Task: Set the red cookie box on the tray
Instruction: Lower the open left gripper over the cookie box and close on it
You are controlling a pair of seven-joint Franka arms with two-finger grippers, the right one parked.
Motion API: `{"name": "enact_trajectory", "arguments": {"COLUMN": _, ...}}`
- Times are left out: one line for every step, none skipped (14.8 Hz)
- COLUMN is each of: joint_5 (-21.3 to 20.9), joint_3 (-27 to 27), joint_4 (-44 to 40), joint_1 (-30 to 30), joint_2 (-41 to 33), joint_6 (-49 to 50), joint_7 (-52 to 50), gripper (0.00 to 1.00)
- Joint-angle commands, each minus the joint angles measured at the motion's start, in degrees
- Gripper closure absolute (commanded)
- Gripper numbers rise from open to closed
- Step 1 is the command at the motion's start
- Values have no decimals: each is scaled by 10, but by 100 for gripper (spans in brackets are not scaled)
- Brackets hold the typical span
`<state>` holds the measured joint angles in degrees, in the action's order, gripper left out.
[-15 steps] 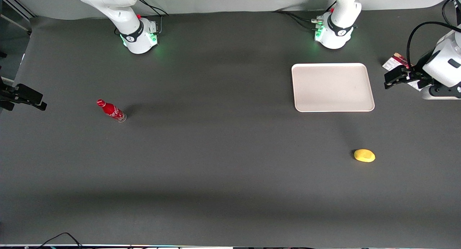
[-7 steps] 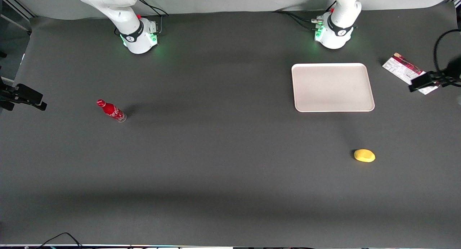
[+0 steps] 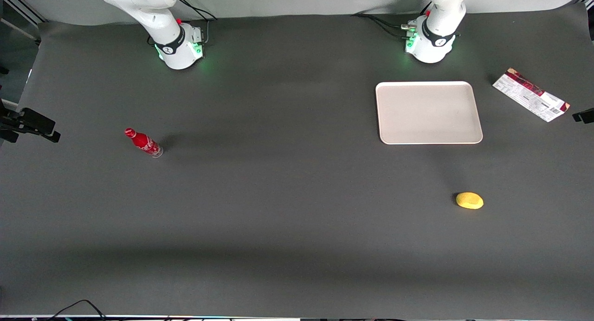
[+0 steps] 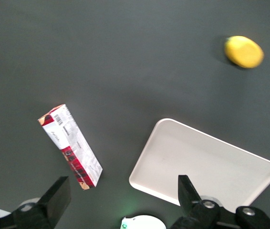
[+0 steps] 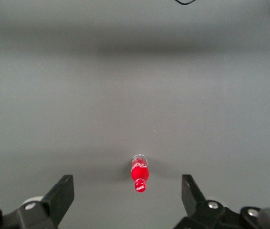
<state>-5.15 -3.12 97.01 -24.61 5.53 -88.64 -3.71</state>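
So the red cookie box (image 3: 530, 95) is lying flat on the counter (image 3: 278, 209) with its white printed face up, out toward the working arm's end, near the tray (image 3: 429, 112) but not touching it, with a strip of bare counter between them. The gripper (image 4: 120, 200) is up in the air and spread wide with nothing in it; in the front view only a dark tip of it pokes in at the edge just beside the box's nearer end, and from the wrist camera you can see box and tray both below it. My guess is the box is a light, stiff cardboard carton, probably a bit smooth on the printed side, and it could crush slightly if squeezed hard. It's long and thin, so I'd grab it across the narrow width, roughly mid-length, so it doesn't tip out of the jaws or swing when lifted. The tray has nothing on it, so there's plenty of room. Count-wise: one cookie box, one tray, one small red cola bottle (image 3: 143, 143) way off toward the parked arm's end, and one yellow lemon-looking thing (image 3: 469, 200) nearer the front camera than the tray.
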Motion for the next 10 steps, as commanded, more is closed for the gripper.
{"name": "enact_trajectory", "arguments": {"joint_5": -22, "joint_3": -9, "joint_4": 54, "joint_1": -71, "joint_2": 22, "joint_6": -68, "joint_7": -5, "gripper": 0}}
{"name": "enact_trajectory", "arguments": {"joint_5": -22, "joint_3": -9, "joint_4": 90, "joint_1": -89, "joint_2": 21, "joint_6": -107, "joint_7": -5, "gripper": 0}}
{"name": "enact_trajectory", "arguments": {"joint_5": -22, "joint_3": -9, "joint_4": 126, "joint_1": -109, "joint_2": 19, "joint_6": -155, "joint_7": -1, "gripper": 0}}
{"name": "enact_trajectory", "arguments": {"joint_5": -22, "joint_3": -9, "joint_4": 164, "joint_1": -136, "joint_2": 19, "joint_6": -205, "joint_7": 4, "gripper": 0}}
{"name": "enact_trajectory", "arguments": {"joint_5": -22, "joint_3": -9, "joint_4": 199, "joint_1": -156, "joint_2": 17, "joint_6": -243, "joint_7": 6, "gripper": 0}}
{"name": "enact_trajectory", "arguments": {"joint_5": -22, "joint_3": -8, "joint_4": 228, "joint_1": -165, "joint_2": 11, "joint_6": -266, "joint_7": 6, "gripper": 0}}
{"name": "enact_trajectory", "arguments": {"joint_5": -22, "joint_3": -8, "joint_4": 247, "joint_1": -177, "joint_2": 4, "joint_6": -275, "joint_7": 6, "gripper": 0}}
{"name": "enact_trajectory", "arguments": {"joint_5": -23, "joint_3": -8, "joint_4": 262, "joint_1": -192, "joint_2": -1, "joint_6": -282, "joint_7": 6, "gripper": 0}}
{"name": "enact_trajectory", "arguments": {"joint_5": -23, "joint_3": -8, "joint_4": 280, "joint_1": -206, "joint_2": -4, "joint_6": -299, "joint_7": 6, "gripper": 0}}
{"name": "enact_trajectory", "arguments": {"joint_5": -23, "joint_3": -8, "joint_4": 304, "joint_1": -218, "joint_2": -12, "joint_6": -318, "joint_7": 6, "gripper": 0}}
